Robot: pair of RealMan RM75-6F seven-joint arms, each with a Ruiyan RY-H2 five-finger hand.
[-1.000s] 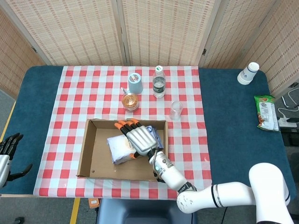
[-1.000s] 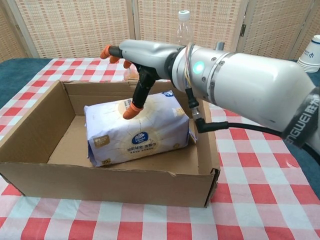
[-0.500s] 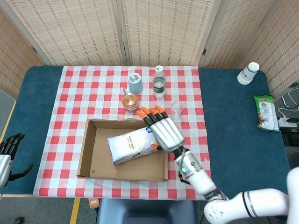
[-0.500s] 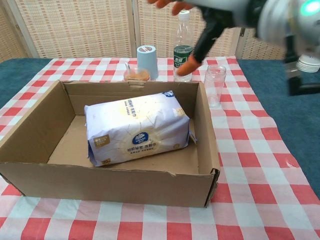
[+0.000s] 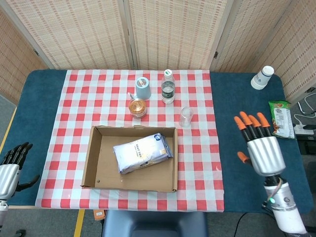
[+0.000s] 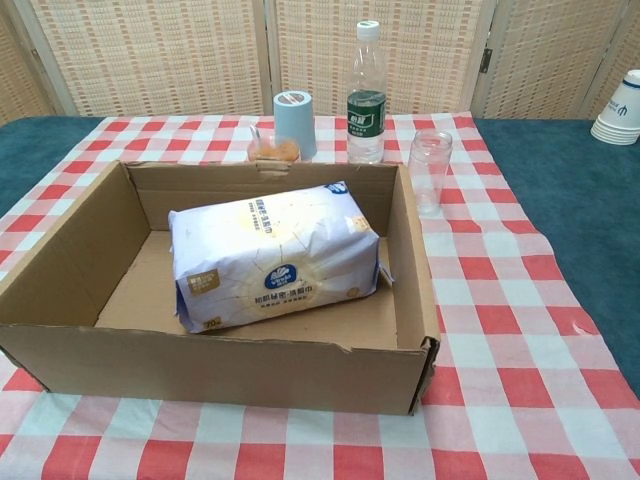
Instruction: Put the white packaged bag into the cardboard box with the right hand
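Note:
The white packaged bag (image 5: 142, 152) (image 6: 272, 255) lies flat inside the open cardboard box (image 5: 97, 163) (image 6: 70, 255), toward its right half, and nothing touches it. In the head view my right hand (image 5: 260, 146) hangs over the blue table surface well to the right of the box, orange-tipped fingers spread and holding nothing. My left hand (image 5: 11, 165) rests at the far left edge of the head view, fingers apart and empty. The chest view shows neither hand.
Behind the box stand a water bottle (image 5: 168, 86) (image 6: 367, 92), an upside-down blue cup (image 5: 142, 88) (image 6: 294, 122), a small amber bowl (image 5: 138, 107) and a clear glass (image 5: 185, 117) (image 6: 430, 170). Stacked white cups (image 5: 262, 77) and a green snack packet (image 5: 281, 118) lie at the far right.
My right hand has let go of the bag, lifted out of the box and swung far to the right, leaving the chest view. The bag stays where it lay.

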